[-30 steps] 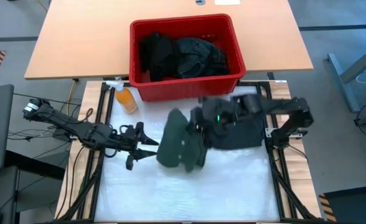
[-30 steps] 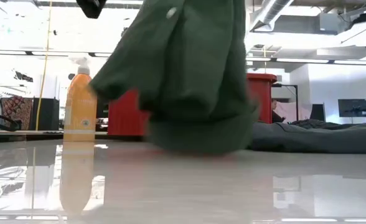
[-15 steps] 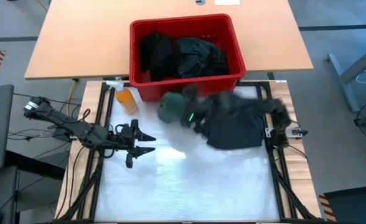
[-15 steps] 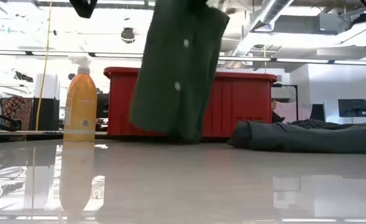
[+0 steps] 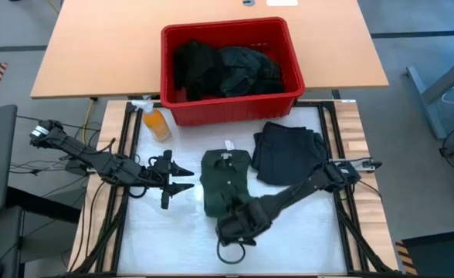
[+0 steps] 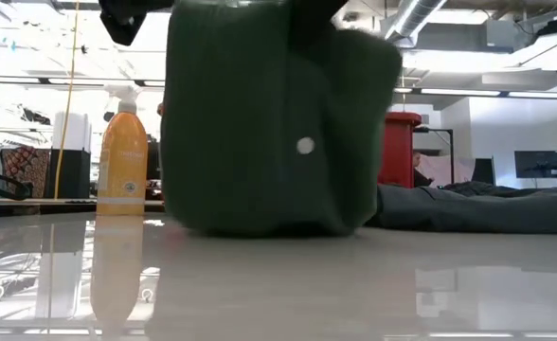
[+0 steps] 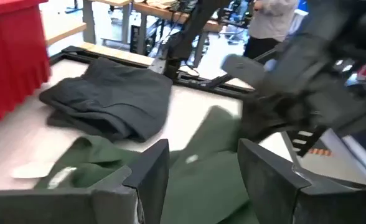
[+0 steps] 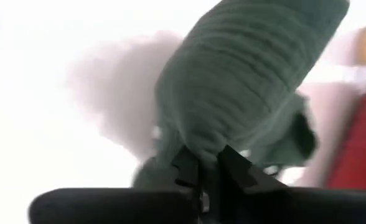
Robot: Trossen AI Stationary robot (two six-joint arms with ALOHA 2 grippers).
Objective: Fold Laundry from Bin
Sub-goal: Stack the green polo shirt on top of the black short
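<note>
Carried up near the bin half a second ago, the dark green shirt (image 5: pixel 225 184) has been swung back toward the near edge of the bench (image 5: pixel 304 239) and now lies stretched across the white work surface, collar and white neck label toward the bin (image 5: pixel 231 69), its lower end bunched. That bunched end is pinched by the right end effector (image 5: pixel 238 224), whose fingers are seen in the right wrist view closed on a fold of green cloth, the rest of the shirt hanging ahead of them. The left end effector (image 5: pixel 182 179) is held just beside the shirt's left edge, fingers parted and empty. A folded dark garment (image 5: pixel 289 154) is laid to the right of the shirt, near it but apart. The step in hand is judged to be the spreading of the shirt flat before folding. It would be done well if the hem were drawn gently away from the collar until the cloth is smooth, and released only once it rests on the bench; the free edge could be pinned by the left end effector so that the shirt is not dragged. In the bin, more black clothes (image 5: pixel 225 69) are heaped, so much of the task remains. An orange spray bottle (image 5: pixel 156 121) stands by the bin's left corner.
</note>
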